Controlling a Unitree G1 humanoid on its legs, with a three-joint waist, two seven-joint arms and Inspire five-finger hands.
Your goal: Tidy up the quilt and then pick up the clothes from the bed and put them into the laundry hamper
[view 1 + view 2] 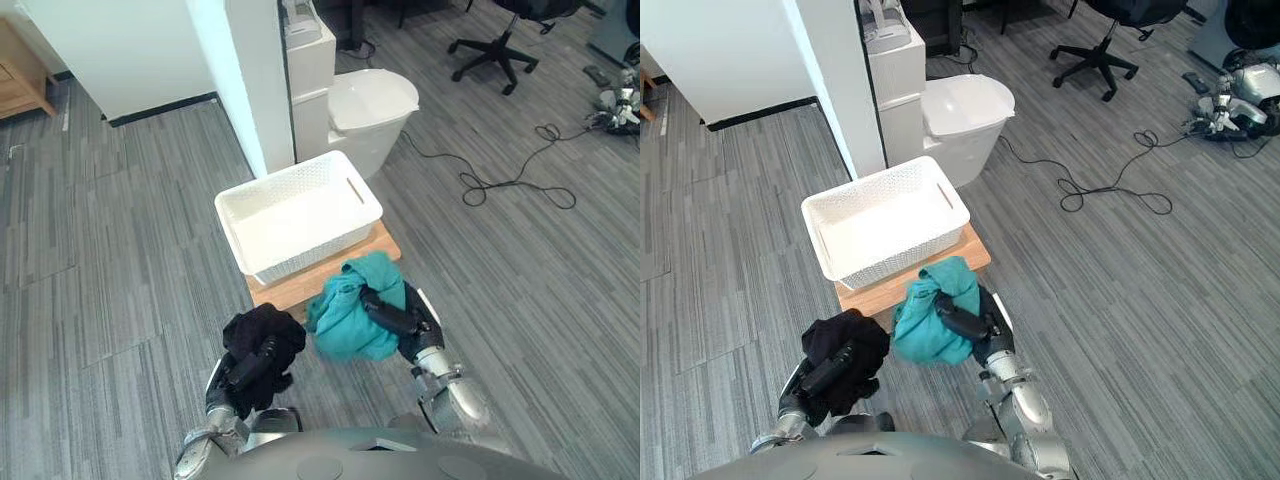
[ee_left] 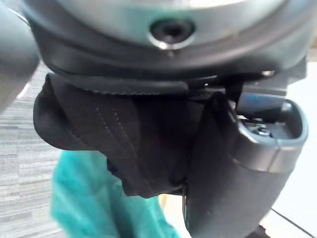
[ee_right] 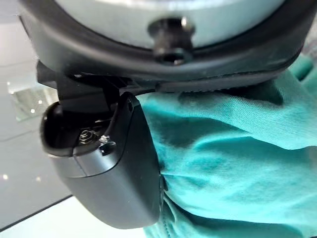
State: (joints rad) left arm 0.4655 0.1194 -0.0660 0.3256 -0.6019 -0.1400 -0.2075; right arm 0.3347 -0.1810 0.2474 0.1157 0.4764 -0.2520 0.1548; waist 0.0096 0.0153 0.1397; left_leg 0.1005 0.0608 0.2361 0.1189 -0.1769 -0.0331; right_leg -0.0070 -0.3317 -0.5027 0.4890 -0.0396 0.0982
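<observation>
Two bunched garments, one per hand, both low and near the robot. Left hand (image 1: 248,372) has its fingers curled round the black garment (image 1: 266,334); the left wrist view shows the thumb clamped onto the black cloth. It is a crumpled wad with no clear long axis. Just beyond and between the hands, the white lattice hamper (image 1: 310,255) sits on a wooden board (image 1: 293,291). Its long axis runs left to right, rising slightly toward the right, with the slot handle (image 1: 355,190) in the right end wall. Its white bottom shows wall to wall. Teal garment (image 1: 345,322) hangs at the board's near right corner, outside the hamper, with right hand (image 1: 405,320) wrapped round it. White bin (image 1: 372,110) stands behind, and an office chair (image 1: 500,48) far right.
</observation>
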